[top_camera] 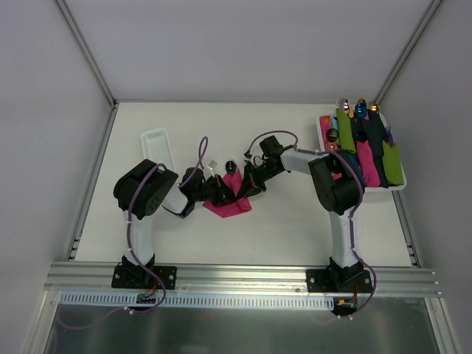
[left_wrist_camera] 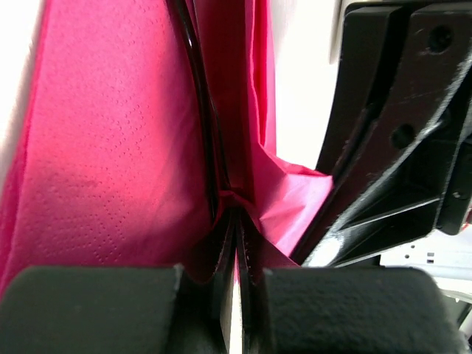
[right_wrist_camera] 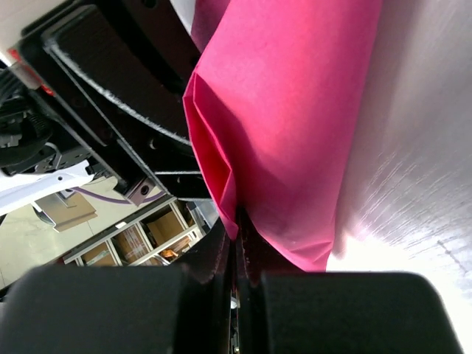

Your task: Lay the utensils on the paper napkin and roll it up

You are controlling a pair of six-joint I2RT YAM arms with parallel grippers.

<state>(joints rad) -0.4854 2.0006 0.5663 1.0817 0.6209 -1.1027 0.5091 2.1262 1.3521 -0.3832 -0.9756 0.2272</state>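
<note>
The left hand (left_wrist_camera: 236, 221) and the right hand (right_wrist_camera: 237, 225) each clenched the paper napkin (top_camera: 230, 203) at mid-surface (top_camera: 280, 228); a black utensil (left_wrist_camera: 198, 96) lay in its fold.

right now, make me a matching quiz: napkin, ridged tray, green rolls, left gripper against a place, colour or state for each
1 napkin
2 ridged tray
3 green rolls
4 left gripper

a in the bin at far right
b shut on paper
c white, on the table's left side
d pink, mid-table

Pairs: 1-d, 2-c, 3-a, 4-b
</note>
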